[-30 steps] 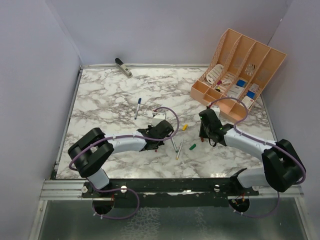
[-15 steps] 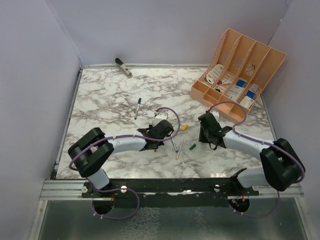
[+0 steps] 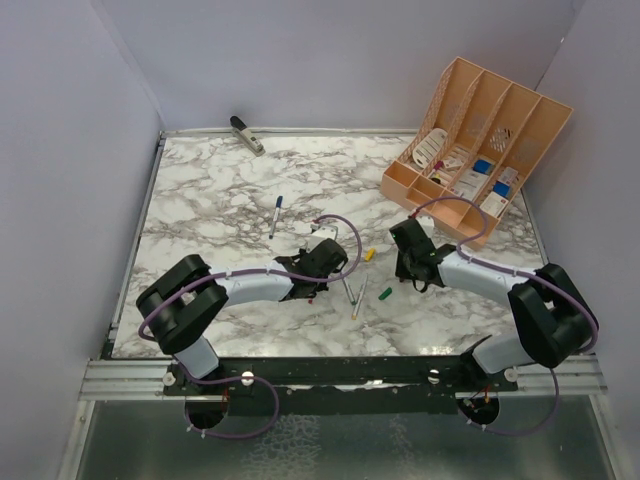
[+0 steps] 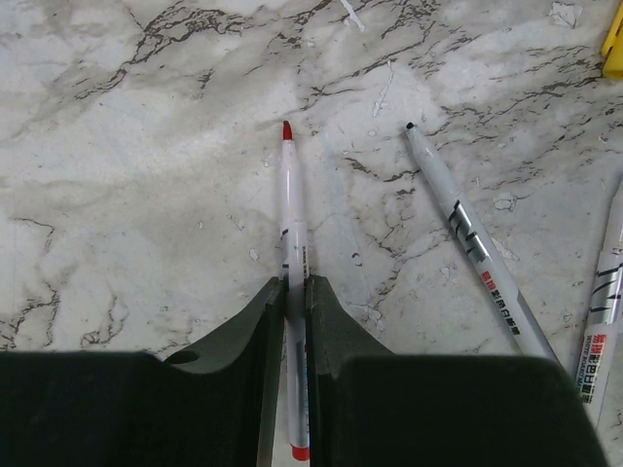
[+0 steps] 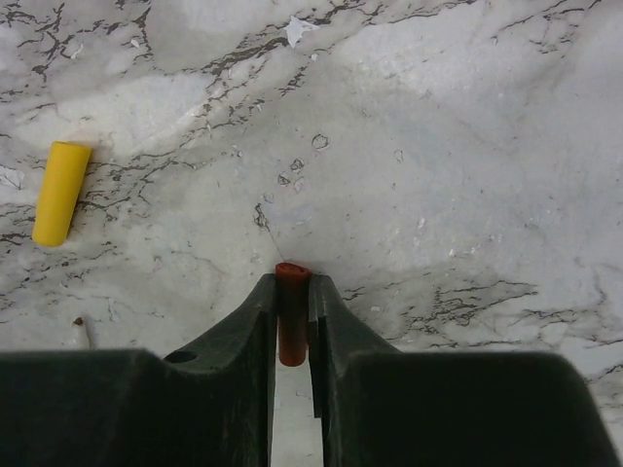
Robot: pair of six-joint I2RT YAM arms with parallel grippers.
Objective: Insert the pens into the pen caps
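In the left wrist view my left gripper [image 4: 292,284] is shut on a silvery pen with a red tip [image 4: 290,209], held low over the marble with the tip pointing away. Two more pens [image 4: 477,261] [image 4: 605,316] lie to its right. In the right wrist view my right gripper [image 5: 292,287] is shut on the red cap [image 5: 292,311], open end forward, just above the table. A yellow cap [image 5: 60,192] lies to its left. From above, the left gripper [image 3: 312,283] and right gripper [image 3: 405,275] face each other across loose pens [image 3: 352,292], the yellow cap [image 3: 369,255] and a green cap [image 3: 385,294].
An orange organizer [image 3: 480,150] with blue and white items stands at the back right. A dark-and-white clip-like object [image 3: 247,134] lies at the far edge. A pen with a blue cap on it [image 3: 275,215] lies left of centre. Purple cables loop over both wrists.
The right gripper has moved down slightly, still holding the red cap. The left arm has barely moved.
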